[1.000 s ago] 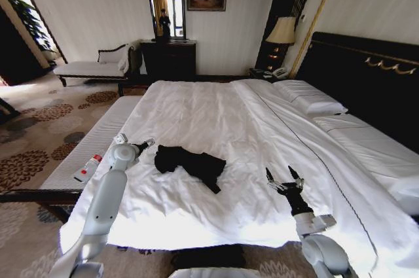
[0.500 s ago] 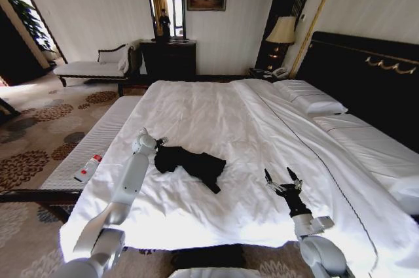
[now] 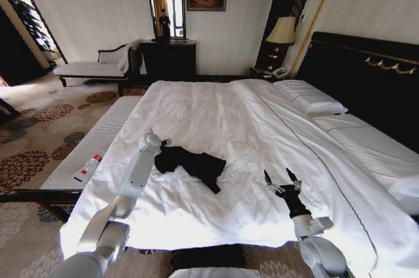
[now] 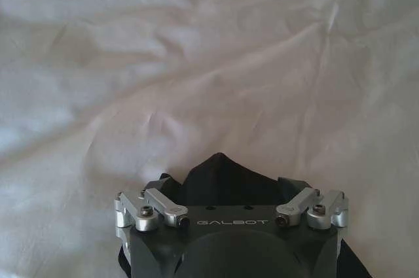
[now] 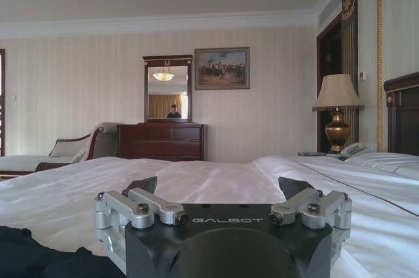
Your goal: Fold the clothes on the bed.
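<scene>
T-shirt (image 3: 191,163) crumpled on bed (image 3: 216,114), left gripper (image 3: 162,142) at its edge

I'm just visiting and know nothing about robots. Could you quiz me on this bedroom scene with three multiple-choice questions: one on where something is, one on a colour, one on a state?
1. Where is the left gripper?
A. At the crumpled T-shirt's edge
B. Over the pillows
C. Beside the lamp

2. What colour is the T-shirt?
A. White
B. Red
C. Black

3. How is the right gripper?
A. Shut on the T-shirt
B. Open, holding nothing
C. Gripping the sheet

Answers:
1 A: the head view shows it at the shirt's far-left edge on the bed.
2 C: it lies dark against the white bedding.
3 B: its fingers stand spread above the sheet, apart from the shirt.
</scene>
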